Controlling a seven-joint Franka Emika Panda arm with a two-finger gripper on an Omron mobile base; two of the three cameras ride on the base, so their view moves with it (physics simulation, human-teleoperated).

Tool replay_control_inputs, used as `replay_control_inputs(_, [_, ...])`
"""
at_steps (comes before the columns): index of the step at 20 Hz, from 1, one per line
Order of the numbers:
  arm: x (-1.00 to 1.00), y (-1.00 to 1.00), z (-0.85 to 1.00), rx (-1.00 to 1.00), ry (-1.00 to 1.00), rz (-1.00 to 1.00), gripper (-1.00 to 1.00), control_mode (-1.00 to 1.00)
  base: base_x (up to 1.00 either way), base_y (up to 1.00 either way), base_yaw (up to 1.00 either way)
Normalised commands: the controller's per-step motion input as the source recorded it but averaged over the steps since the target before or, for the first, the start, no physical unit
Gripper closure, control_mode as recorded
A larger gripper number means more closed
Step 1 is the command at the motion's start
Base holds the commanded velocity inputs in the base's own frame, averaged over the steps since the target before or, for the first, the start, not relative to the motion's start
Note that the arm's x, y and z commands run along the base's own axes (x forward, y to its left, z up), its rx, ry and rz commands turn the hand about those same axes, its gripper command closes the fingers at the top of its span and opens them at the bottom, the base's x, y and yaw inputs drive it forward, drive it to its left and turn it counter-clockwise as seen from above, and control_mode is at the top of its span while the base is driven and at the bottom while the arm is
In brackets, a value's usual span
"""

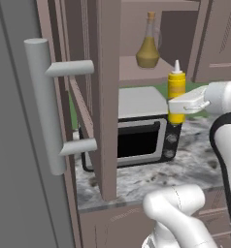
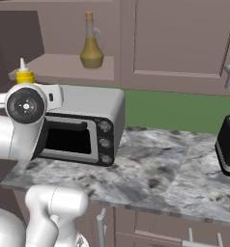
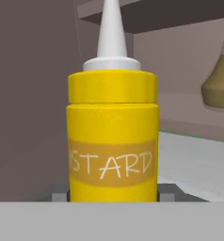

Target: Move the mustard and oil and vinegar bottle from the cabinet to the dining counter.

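tool [image 3: 113, 194] clamped on mustard [image 3: 113, 136] | yellow btl, white nozzle, upright

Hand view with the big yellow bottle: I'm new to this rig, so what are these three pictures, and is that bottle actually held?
The machine is a white arm on a driving base. Two pictures look forward over it from behind, left and right. The third looks along the hand, so the mustard looms large there. Dark fingertips sit at both sides of the bottle, and the left picture shows it out in front of the cabinet shelf: it looks gripped. The oil and vinegar bottle stands on the shelf. Below, a toaster oven sits on the marbled counter.
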Motion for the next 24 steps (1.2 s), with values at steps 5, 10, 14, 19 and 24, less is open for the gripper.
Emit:
replay_control_inputs(5, [-0.23,-0.14,-0.05,-0.02,0.02,0.0,1.0,-1.0,0.0,0.0,0.0])
replay_control_inputs(10, [-0.01,0.0,0.0,-0.01,0.0,0.0,1.0,-1.0,0.0,0.0,0.0])
replay_control_inputs(14, [0.0,0.0,0.0,0.0,0.0,0.0,1.0,-1.0,0.0,0.0,0.0])
replay_control_inputs(19, [0.0,0.0,0.0,0.0,0.0,0.0,1.0,-1.0,0.0,0.0,0.0])
replay_control_inputs(24, [0.0,0.0,0.0,0.0,0.0,0.0,1.0,-1.0,0.0,0.0,0.0])
